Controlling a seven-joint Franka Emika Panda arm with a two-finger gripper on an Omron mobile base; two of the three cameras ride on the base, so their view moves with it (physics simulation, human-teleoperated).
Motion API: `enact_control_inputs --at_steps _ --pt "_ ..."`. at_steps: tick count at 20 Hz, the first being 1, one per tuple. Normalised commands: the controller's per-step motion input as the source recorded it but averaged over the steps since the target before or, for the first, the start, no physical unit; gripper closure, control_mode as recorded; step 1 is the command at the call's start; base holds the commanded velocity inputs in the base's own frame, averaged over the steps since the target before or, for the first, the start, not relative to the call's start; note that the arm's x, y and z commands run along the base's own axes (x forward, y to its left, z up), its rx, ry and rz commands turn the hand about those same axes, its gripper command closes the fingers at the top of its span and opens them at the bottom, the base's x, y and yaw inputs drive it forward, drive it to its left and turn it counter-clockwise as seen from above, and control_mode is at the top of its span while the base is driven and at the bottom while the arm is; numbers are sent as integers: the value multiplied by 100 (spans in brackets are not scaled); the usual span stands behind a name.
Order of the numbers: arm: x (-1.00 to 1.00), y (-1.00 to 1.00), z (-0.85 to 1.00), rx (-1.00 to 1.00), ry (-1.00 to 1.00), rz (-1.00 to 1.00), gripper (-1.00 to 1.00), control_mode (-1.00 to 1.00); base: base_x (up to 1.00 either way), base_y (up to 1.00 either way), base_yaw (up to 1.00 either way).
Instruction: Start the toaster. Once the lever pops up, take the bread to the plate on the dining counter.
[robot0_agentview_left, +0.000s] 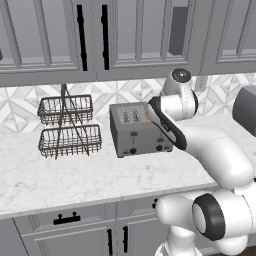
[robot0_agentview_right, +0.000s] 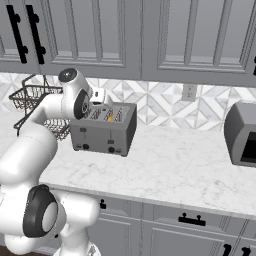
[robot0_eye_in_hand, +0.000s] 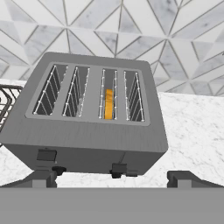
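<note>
The grey four-slot toaster (robot0_eye_in_hand: 94, 131) stands on the marble worktop by the tiled wall, also seen in both base views (robot0_agentview_left: 137, 131) (robot0_agentview_right: 104, 131). The bread (robot0_eye_in_hand: 108, 104) sits low in the third slot from the left, only its orange-brown top edge showing (robot0_agentview_right: 109, 117). Two small levers (robot0_eye_in_hand: 47, 155) and black knobs are on the toaster's front. My gripper (robot0_eye_in_hand: 113, 178) hovers above and just in front of the toaster, looking down on it. It is open wide, with nothing between its fingers (robot0_eye_in_hand: 43, 178). The plate and the dining counter are out of view.
A two-tier wire basket rack (robot0_agentview_left: 67, 125) stands left of the toaster, close to it. A grey boxy appliance (robot0_agentview_right: 242, 132) sits at the far right. Wall cabinets (robot0_agentview_left: 100, 35) hang above. Bare marble worktop (robot0_agentview_right: 175, 160) stretches between the toaster and that appliance.
</note>
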Motion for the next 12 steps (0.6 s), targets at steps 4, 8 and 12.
enact_control_inputs --at_steps 4,8,12 --pt "0 0 0 0 0 0 -100 -100 0 0 0" --pt "0 0 0 0 0 0 -100 -100 0 0 0" --pt "0 0 0 0 0 0 -100 -100 0 0 0"
